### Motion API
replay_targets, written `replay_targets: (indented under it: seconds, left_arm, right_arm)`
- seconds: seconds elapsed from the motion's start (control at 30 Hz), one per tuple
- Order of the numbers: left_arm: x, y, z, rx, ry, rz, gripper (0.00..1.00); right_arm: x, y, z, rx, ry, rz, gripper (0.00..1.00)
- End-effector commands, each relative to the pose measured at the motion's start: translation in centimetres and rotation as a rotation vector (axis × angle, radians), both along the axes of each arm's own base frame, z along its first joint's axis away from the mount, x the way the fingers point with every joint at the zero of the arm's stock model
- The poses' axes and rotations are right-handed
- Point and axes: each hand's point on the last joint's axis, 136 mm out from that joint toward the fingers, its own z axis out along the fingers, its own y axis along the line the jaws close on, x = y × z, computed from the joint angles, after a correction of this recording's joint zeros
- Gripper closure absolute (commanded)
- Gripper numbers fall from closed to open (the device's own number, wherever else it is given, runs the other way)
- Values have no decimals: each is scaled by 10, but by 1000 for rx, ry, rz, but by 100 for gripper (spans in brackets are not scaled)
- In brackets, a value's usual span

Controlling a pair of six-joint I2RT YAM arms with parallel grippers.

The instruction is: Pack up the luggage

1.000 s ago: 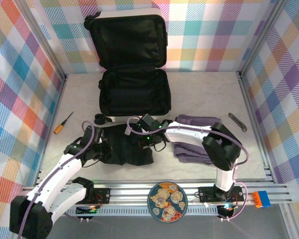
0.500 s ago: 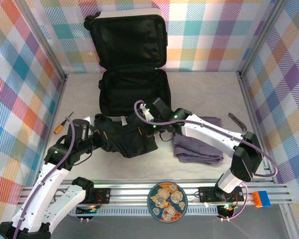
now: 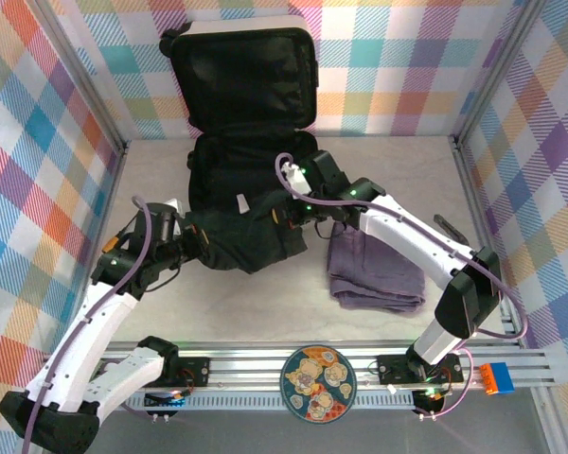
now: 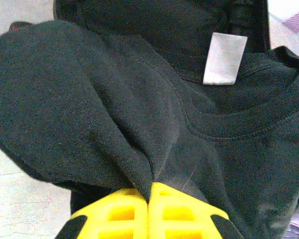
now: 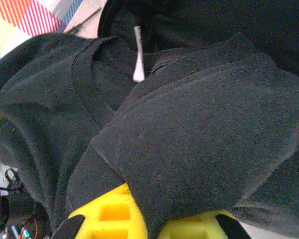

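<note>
Soft black knit garment (image 4: 114, 114) with ribbed collar and white tag (image 4: 224, 58) bunches between left gripper (image 4: 148, 204) and right gripper (image 5: 147, 219), both pinched on it. The open hard-shell luggage (image 3: 251, 85), fabric-lined, stands upper centre, the garment seemingly overlapping its lower half.

Overhead view from the near edge, looking down; both wrist views close up, sharing the black garment (image 4: 114, 129)

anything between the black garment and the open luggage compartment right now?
Nothing visible. The black garment, pinched by the left gripper and right gripper, hangs over the near rim of the luggage, with the lower compartment directly behind it. The purple-grey garment lies on the table to the right, off that path.
</note>
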Motion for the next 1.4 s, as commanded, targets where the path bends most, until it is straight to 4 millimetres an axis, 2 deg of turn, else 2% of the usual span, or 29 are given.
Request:
replay_targets:
  seconds: [0.0, 0.17, 0.27, 0.4, 0.47, 0.53, 0.67, 0.73, 0.87, 1.03, 1.27, 1.37]
  left_arm:
    - [-5, -7, -17, -28, 21, -24, 100]
    - [-13, -5, -30, -23, 60, -24, 100]
    - [-21, 0, -47, -9, 92, -6, 99]
    - [-29, 1, -72, -22, 143, 7, 92]
    - [-36, 2, -89, -29, 186, 22, 84]
    - [-44, 7, -102, -18, 223, 43, 72]
    - [-54, 17, -117, 16, 255, 80, 39]
    - [-51, 15, -116, 14, 249, 69, 31]
    - [-41, 5, -121, 1, 272, 41, 26]
    - [-30, 3, -151, 29, 340, 62, 22]
    - [16, -1, -167, 126, 357, 69, 20]
    - [25, 3, -180, 199, 402, 65, 20]
  right_arm:
    - [-21, 0, -21, 20, 94, 30, 100]
    - [-33, -4, -33, 24, 153, 31, 100]
    - [-37, -11, -43, 4, 171, 12, 100]
    - [-48, -19, -66, -11, 224, -12, 100]
    - [-55, -24, -79, -19, 253, -29, 100]
    - [-61, -29, -94, -29, 283, -48, 100]
    - [-71, -40, -128, -69, 341, -93, 100]
    - [-74, -42, -139, -81, 358, -105, 100]
    - [-73, -43, -148, -93, 361, -114, 100]
    - [-71, -44, -154, -110, 364, -122, 100]
    - [-72, -43, -157, -110, 373, -121, 100]
    - [-71, -44, -155, -111, 369, -123, 100]
